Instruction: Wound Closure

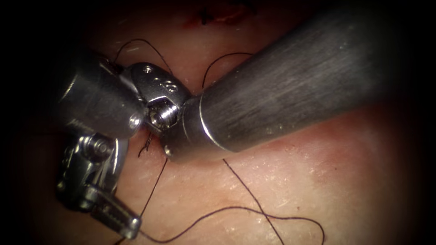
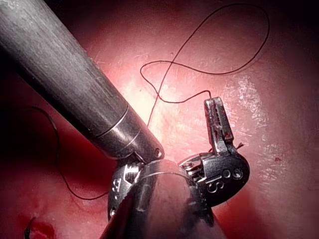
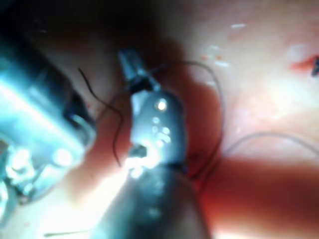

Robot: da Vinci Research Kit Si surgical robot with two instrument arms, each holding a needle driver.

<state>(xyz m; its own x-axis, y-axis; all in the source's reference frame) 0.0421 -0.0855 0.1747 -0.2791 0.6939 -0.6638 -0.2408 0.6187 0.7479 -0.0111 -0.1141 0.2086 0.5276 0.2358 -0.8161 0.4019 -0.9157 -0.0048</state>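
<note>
At the lower left of the endoscope view, the left tool (image 1: pixel 131 227) has its fingers (image 2: pixel 216 117) pressed together on the thread (image 1: pixel 236 208), which leaves their tip. From there the thread runs in slack loops over the tissue (image 1: pixel 318 181). One strand climbs to short dark thread ends (image 1: pixel 145 146) standing at the surface, under the two tools' wrists. The right tool (image 3: pixel 130 59) has thread draped across it; whether it grips anything I cannot tell. Its shaft (image 1: pixel 295 86) crosses from the upper right. Farther up, the cut (image 1: pixel 222 16) shows red with a dark stitch. Where the needle is I cannot tell. My judgement: some stitching is in, and the loose thread is not yet drawn tight.
</note>
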